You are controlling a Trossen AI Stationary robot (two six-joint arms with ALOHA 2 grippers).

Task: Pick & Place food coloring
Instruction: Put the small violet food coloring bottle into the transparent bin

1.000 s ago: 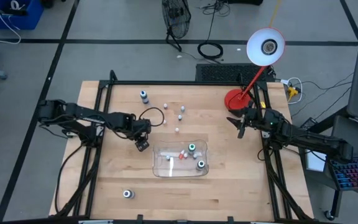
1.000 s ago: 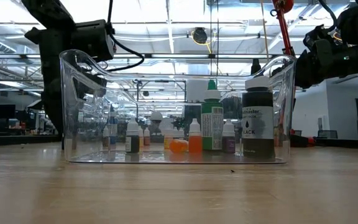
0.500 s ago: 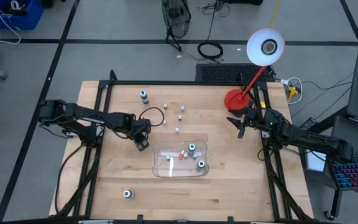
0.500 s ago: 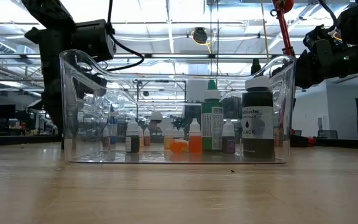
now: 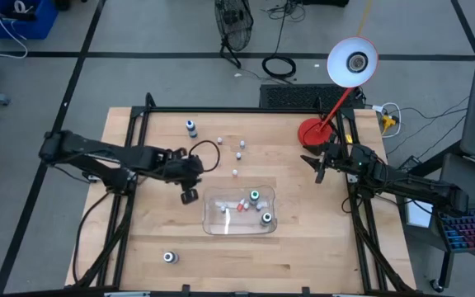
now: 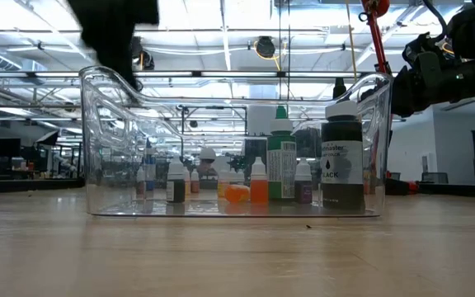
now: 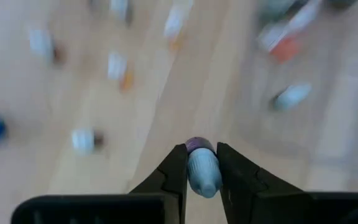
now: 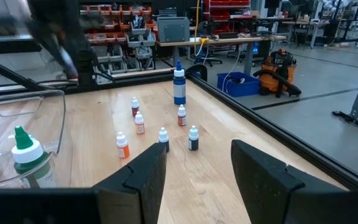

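My left gripper (image 5: 190, 195) hangs just left of the clear tray (image 5: 213, 223), above the table, and is shut on a tiny whitish-capped food coloring bottle (image 7: 202, 173). The tray holds two larger dark bottles (image 5: 255, 195) (image 5: 265, 218) and a few tiny ones (image 5: 243, 204), most standing upright on its floor. Several tiny bottles (image 5: 239, 154) and a dark blue-topped one (image 5: 190, 127) stand on the table behind it. Another dark bottle (image 5: 169, 257) stands near the front left. My right gripper (image 5: 320, 169) waits open at the right edge. My left gripper pinches the tiny bottle between its two fingers (image 7: 178, 171), which sit on opposite sides of its pale cap end (image 7: 204, 180). The fingers come from above, pointing down. The bottle's purple end (image 7: 199, 144) points away from the wrist, and it is lifted clear of the table.
A red desk lamp (image 5: 313, 132) stands at the far right corner, close to my right gripper. A black cable loop (image 5: 204, 153) lies by my left arm. Bare wood shows in front of the tray and to its right.
My left gripper has risen and shifted slightly toward the near edge beside the tray's left wall, moving fast enough to blur. In the low view its dark body has gone up and toward the tray. The right arm has kept still.
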